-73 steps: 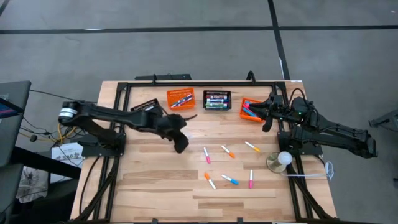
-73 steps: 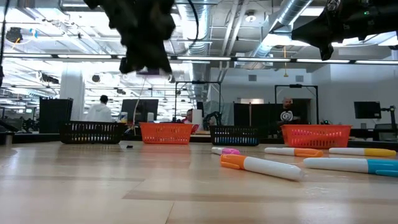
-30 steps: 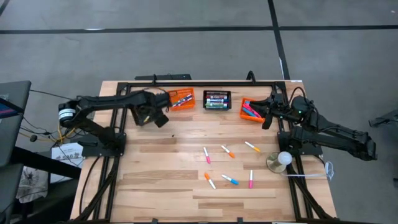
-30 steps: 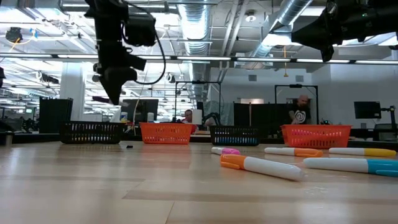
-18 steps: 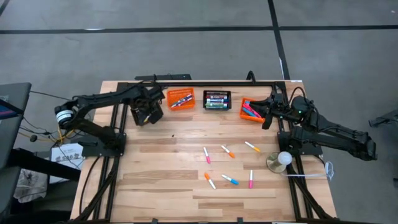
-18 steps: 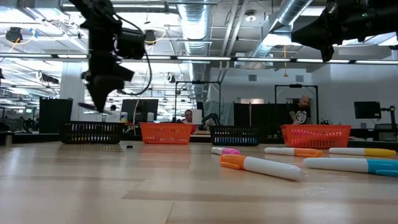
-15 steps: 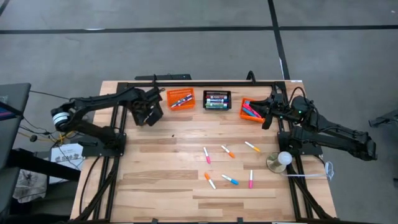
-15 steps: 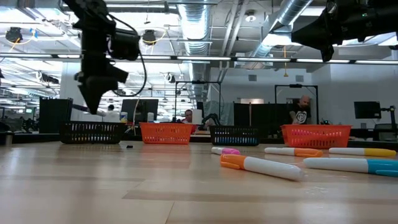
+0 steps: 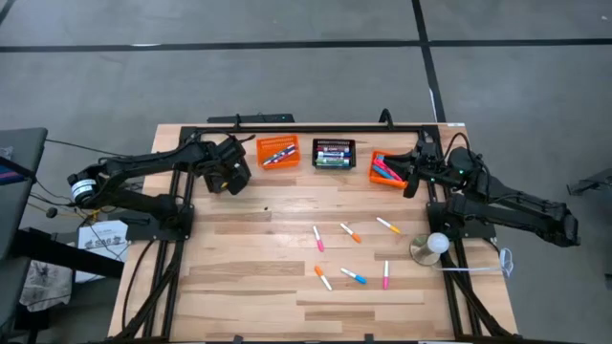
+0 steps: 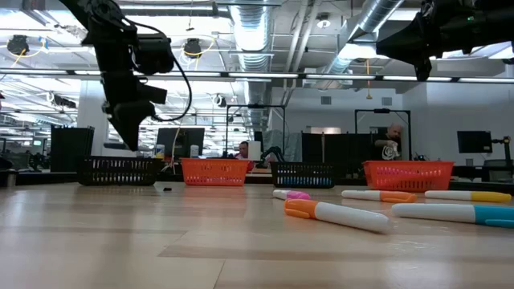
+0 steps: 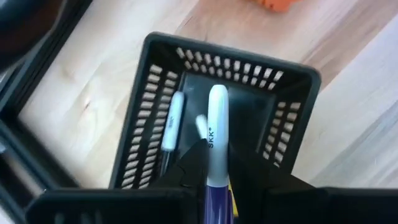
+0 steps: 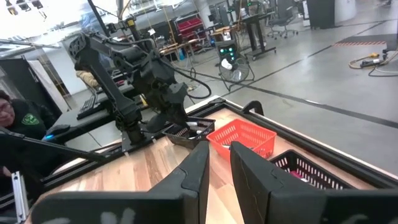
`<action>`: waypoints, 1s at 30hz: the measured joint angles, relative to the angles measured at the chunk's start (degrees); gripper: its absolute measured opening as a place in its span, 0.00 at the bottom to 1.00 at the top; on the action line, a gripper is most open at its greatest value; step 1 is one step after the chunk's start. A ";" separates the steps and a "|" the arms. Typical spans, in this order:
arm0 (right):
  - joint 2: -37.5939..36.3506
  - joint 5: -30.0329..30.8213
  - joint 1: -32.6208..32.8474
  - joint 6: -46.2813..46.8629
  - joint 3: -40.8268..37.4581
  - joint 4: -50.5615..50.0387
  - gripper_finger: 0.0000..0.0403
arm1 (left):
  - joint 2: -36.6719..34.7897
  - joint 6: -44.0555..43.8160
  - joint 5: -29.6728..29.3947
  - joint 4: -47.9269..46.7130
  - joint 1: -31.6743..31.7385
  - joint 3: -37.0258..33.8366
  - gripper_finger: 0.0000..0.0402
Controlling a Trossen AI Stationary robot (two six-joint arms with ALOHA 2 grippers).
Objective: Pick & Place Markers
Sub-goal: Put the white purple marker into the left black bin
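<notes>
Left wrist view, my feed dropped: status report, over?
Left hand shut on purple marker, over the black basket. Two markers already inside. Right hand slightly open, parked.

Even, bright overhead light fills the room; in the low view the ceiling strip lights point(image 10: 48, 72) glare white and the arms read as dark silhouettes. The wooden surface point(image 9: 249, 277) is evenly lit from above, with only soft, short shadows. The nearest orange-capped marker point(image 10: 337, 215) looks slightly soft. The black basket point(image 11: 249, 81) seen from the left wrist is mildly blurred.
</notes>
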 joint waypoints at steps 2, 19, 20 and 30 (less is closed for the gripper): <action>-0.01 0.02 -0.01 0.00 0.00 -0.02 0.14 | 1.00 0.84 0.92 2.53 0.03 -0.73 0.13; -0.01 0.02 0.00 0.04 0.00 0.02 0.14 | 3.89 4.67 3.71 9.69 4.70 -5.70 0.14; 0.00 0.04 -0.02 0.04 0.00 0.02 0.14 | 3.89 4.74 3.88 10.03 4.80 -6.04 0.14; 0.00 0.02 0.00 0.05 0.00 0.02 0.14 | 3.89 4.77 2.81 10.85 4.86 -6.97 0.17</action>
